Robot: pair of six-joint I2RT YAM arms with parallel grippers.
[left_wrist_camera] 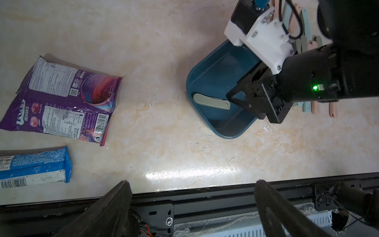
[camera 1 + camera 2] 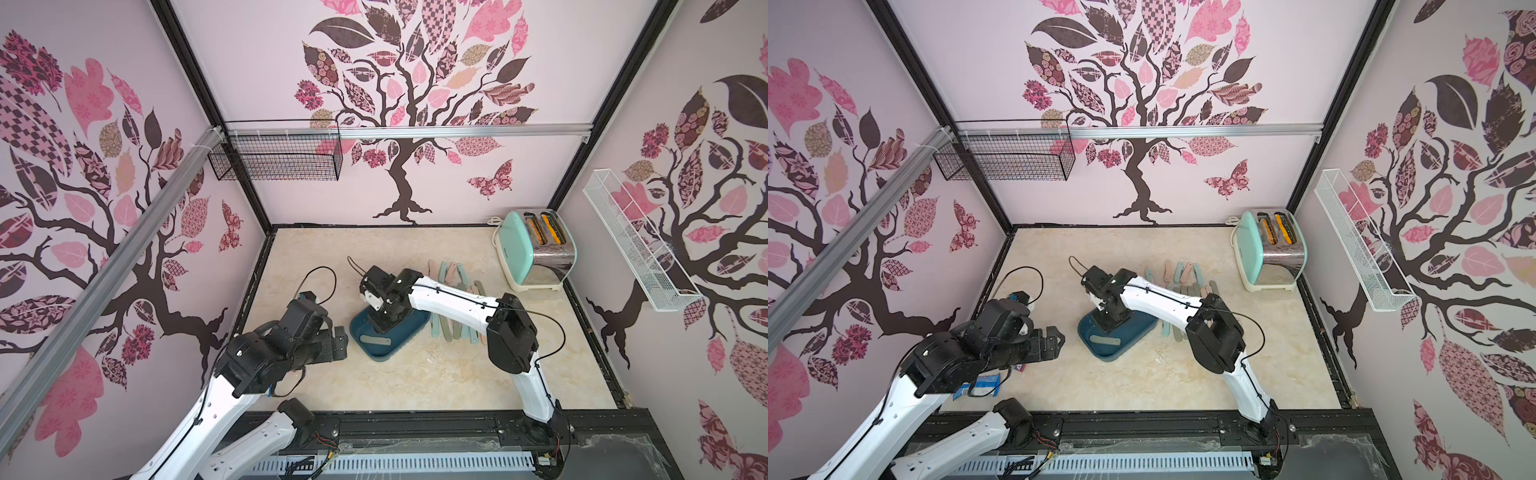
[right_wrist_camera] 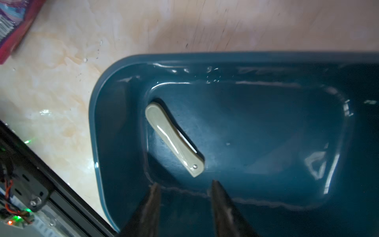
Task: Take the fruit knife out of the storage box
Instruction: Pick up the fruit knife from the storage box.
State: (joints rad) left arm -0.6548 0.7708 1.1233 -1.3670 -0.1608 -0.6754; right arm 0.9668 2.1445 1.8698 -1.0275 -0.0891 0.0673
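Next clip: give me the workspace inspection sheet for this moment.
Surface: beige marbled tabletop, scuffed.
Job's things: teal storage box mid-table; folded grey fruit knife lying flat inside it, not gripped.
Clutter: pastel folding knives beside the box; purple snack bag; blue packet; toaster in the far corner.
Grippers: left gripper open, empty, off to the side of the box; right gripper open, lowered into the box, tips just short of the knife.
Cables: wrist cable loops; toaster cord; loose wires at the front rail.
Surroundings: tree-print walls; black wire basket; white wire basket.
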